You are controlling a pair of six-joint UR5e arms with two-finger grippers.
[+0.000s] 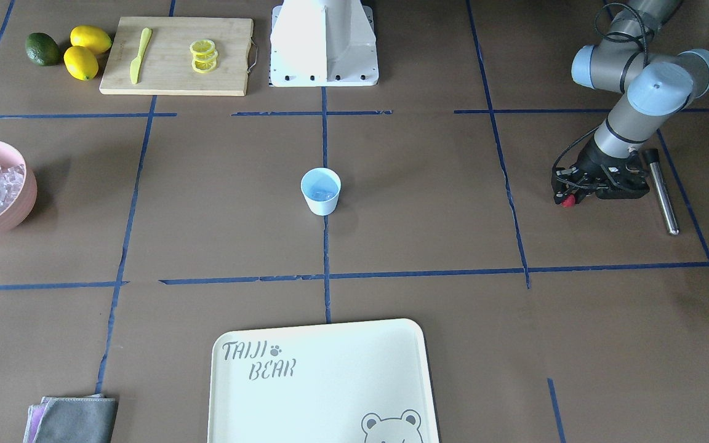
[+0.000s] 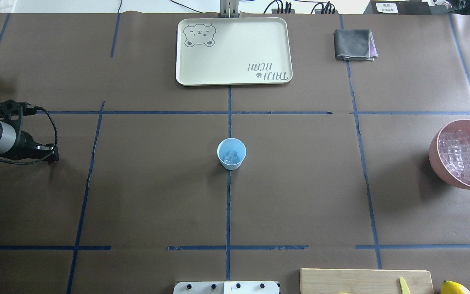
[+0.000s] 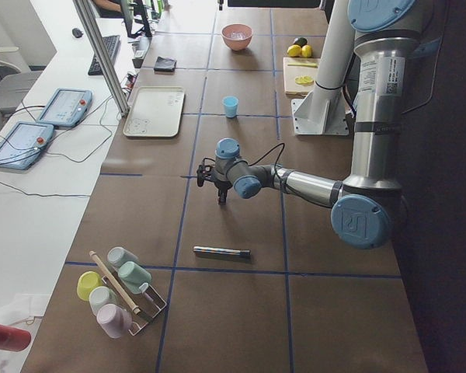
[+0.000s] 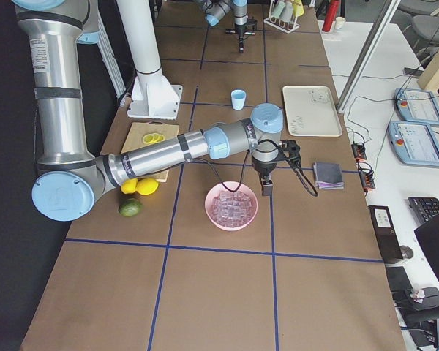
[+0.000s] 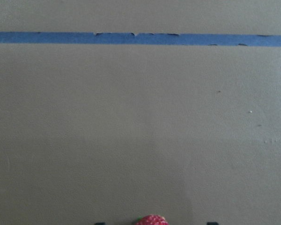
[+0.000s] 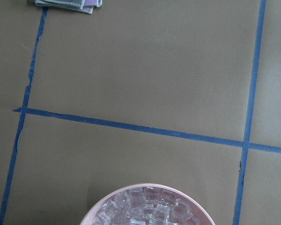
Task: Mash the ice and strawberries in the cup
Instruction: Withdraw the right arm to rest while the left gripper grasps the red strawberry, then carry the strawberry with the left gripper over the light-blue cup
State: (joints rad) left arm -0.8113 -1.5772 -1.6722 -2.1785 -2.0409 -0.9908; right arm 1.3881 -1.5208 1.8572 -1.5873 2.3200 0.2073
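The pale blue cup (image 2: 231, 153) stands at the table's centre with a few ice cubes (image 2: 231, 156) inside. More ice (image 2: 465, 157) fills the pink bowl (image 2: 437, 161) on my right side. A red strawberry (image 1: 568, 201) sits at the tip of my left gripper (image 1: 567, 195), low over the table. In the left wrist view the strawberry (image 5: 151, 220) lies between two finger tips that stand well apart from it, so this gripper looks open. My right gripper (image 4: 266, 186) hangs over the bowl's far rim (image 4: 238, 186). Its fingers show in no close view, so I cannot tell its state.
A metal rod (image 1: 662, 191) lies beside my left gripper. A cream tray (image 2: 235, 77) and a folded grey cloth (image 2: 354, 45) lie on the operators' side. A cutting board (image 1: 176, 55) with lemon slices, a yellow knife, lemons and a green fruit sits near my base.
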